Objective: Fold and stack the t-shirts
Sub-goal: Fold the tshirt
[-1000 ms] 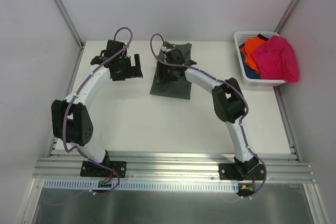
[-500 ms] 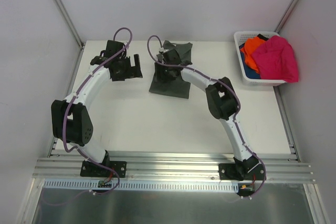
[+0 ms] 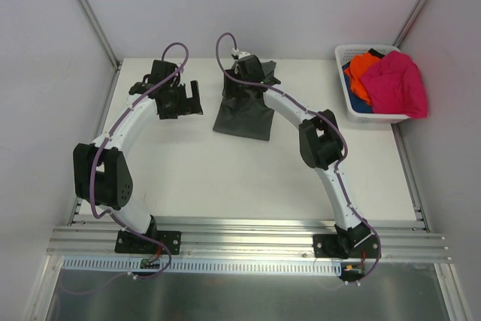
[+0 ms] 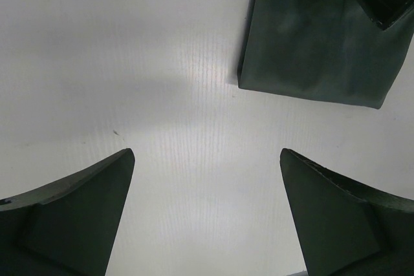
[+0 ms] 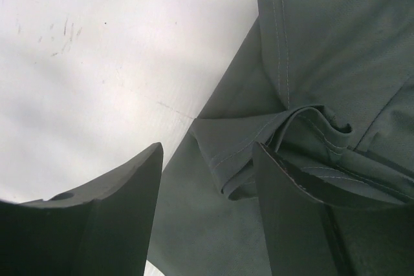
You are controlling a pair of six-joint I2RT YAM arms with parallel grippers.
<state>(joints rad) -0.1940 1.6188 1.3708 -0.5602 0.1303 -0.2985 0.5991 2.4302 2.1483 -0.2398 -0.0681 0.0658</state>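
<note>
The dark grey-green t-shirt [image 3: 244, 116] lies partly folded on the table at the back middle. My right gripper [image 3: 240, 84] hovers over its far part, open. In the right wrist view the right gripper [image 5: 208, 150] has a bunched, hemmed fold of the shirt [image 5: 310, 50] lying under and between its fingers. My left gripper [image 3: 180, 101] is open and empty over bare table, left of the shirt. The left wrist view shows the gripper [image 4: 207, 156] and the shirt's near corner [image 4: 310, 50]. A magenta-pink shirt [image 3: 398, 84], an orange one [image 3: 363, 68] and a blue one [image 3: 362, 107] lie in the basket.
The white lattice basket [image 3: 373, 119] stands at the back right corner of the table. Grey walls and metal frame posts close in the table at the back and on both sides. A metal rail [image 3: 248, 242] runs along the near edge.
My right gripper has moved a little toward the far edge of the dark shirt, and the shirt's far part has shifted slightly. My left gripper has barely moved.
</note>
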